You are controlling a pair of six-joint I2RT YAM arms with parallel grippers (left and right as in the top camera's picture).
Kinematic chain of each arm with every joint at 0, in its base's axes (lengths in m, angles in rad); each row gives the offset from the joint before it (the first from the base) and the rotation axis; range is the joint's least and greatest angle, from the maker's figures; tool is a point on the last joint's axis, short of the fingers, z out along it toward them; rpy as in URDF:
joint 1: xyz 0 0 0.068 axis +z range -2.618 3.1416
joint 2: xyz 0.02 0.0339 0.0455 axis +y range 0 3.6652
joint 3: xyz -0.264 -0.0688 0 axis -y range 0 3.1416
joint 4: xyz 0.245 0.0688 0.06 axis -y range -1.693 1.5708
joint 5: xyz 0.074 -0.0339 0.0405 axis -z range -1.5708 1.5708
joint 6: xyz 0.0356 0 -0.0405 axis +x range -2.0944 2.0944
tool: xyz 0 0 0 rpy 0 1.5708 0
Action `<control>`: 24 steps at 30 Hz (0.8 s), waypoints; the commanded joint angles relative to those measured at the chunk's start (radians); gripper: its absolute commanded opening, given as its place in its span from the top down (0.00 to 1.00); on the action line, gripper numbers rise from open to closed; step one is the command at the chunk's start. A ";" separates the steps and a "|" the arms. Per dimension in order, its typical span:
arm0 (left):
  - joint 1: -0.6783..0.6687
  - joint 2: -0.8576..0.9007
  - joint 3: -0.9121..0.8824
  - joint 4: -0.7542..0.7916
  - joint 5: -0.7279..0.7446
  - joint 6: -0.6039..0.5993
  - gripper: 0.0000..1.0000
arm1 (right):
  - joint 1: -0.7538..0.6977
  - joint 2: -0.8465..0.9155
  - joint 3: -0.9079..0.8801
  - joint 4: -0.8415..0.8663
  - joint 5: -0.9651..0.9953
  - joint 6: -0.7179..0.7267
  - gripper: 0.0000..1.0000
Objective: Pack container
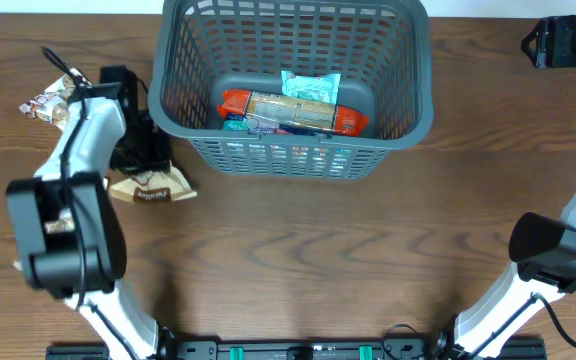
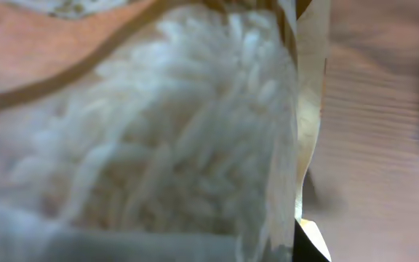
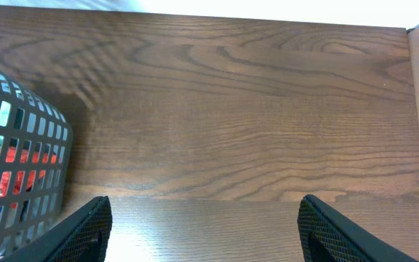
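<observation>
Flat tan packet (image 1: 158, 190) is being covered by the left gripper (image 1: 144, 155), grip unclear; right gripper (image 3: 204, 205) is being held apart.

Open table (image 1: 308, 250) before the container (image 1: 298, 158); brown packet (image 1: 154, 190) beside its left wall.

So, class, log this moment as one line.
left gripper: at tan packet beside basket | right gripper: open, empty | snack packets: in basket

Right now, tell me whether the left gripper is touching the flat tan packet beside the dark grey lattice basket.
Yes. Overhead, the left gripper sits over the flat tan packet, closing on it; the left wrist view shows only blurred packet.
</observation>
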 commanded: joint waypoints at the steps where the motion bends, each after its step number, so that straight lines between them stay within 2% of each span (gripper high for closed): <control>1: 0.003 -0.169 0.008 -0.003 -0.010 0.000 0.80 | 0.008 0.010 0.000 -0.005 -0.008 -0.004 0.31; 5: 0.003 -0.327 0.008 -0.003 -0.063 -0.001 0.81 | 0.008 0.010 0.000 -0.018 -0.008 -0.004 0.32; 6: 0.003 -0.379 0.009 -0.003 -0.087 -0.001 0.89 | 0.007 0.010 0.000 -0.025 -0.008 -0.004 0.32; 7: 0.003 -0.412 0.010 -0.003 -0.105 0.000 0.90 | 0.007 0.010 0.000 -0.027 -0.008 -0.004 0.32; 13: 0.003 -0.588 0.011 0.002 -0.199 0.000 0.90 | 0.008 0.010 0.000 -0.028 -0.009 -0.004 0.32; 16: 0.003 -0.637 0.011 0.001 -0.203 -0.001 0.94 | 0.008 0.010 0.000 -0.030 -0.009 -0.004 0.32; 24: -0.009 -0.700 0.015 0.020 -0.166 0.019 0.94 | 0.008 0.010 0.000 -0.035 -0.009 -0.004 0.33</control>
